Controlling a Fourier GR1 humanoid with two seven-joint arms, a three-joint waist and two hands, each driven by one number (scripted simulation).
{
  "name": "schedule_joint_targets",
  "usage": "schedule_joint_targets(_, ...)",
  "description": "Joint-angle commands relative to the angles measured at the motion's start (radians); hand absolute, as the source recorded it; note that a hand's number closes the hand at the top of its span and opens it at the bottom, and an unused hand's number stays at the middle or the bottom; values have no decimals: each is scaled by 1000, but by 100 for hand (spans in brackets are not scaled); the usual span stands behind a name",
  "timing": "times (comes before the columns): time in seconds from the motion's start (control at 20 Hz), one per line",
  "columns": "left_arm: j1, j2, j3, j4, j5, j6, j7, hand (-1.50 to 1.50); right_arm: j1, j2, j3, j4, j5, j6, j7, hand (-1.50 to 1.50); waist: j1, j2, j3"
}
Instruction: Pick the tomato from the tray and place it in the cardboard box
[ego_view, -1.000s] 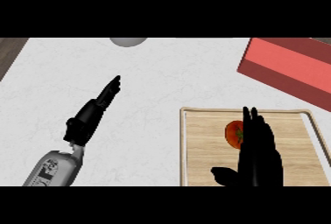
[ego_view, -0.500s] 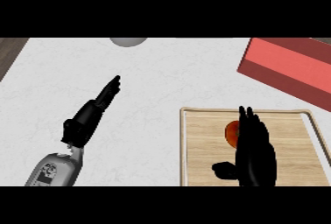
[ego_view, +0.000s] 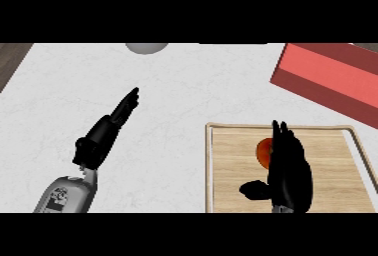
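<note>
The counter (ego_view: 184, 100) carried a red box (ego_view: 328, 75) at its far right corner, a wooden tray (ego_view: 229, 170) along its near edge towards the right, and a grey round object (ego_view: 146, 47) at its far edge. The tomato (ego_view: 263, 151) lay on the tray, left of its middle, mostly hidden under the right hand (ego_view: 289, 172).

The main risk, as I judged it, was the tomato rolling: the right hand's fingers were straight and together, lying over the fruit's right side, thumb out to the left near the tray's near edge, nothing curled round anything. If the fingers closed from that offset, they could nudge the round fruit towards the tray's left rim rather than enclose it. Whether hand and tomato were touching could not be told.

The left hand (ego_view: 107, 132) rested on the counter's left half, fingers straight and holding nothing, well apart from the tray.
</note>
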Motion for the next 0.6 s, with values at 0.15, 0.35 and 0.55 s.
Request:
schedule_joint_targets(0.15,73,-20,-12,-59,-35,-8,-6,0,-12,-20,-35,81,1,-6,-17,-150,3,6,5)
schedule_joint_targets(0.35,-4,-12,41,-3,-10,-34,1,0,-42,-23,-57,130,11,-6,-19,-150,2,7,4)
schedule_joint_targets(0.55,-65,-38,33,44,-39,-16,29,0,-52,-34,-68,172,-25,-39,-63,150,-1,7,5)
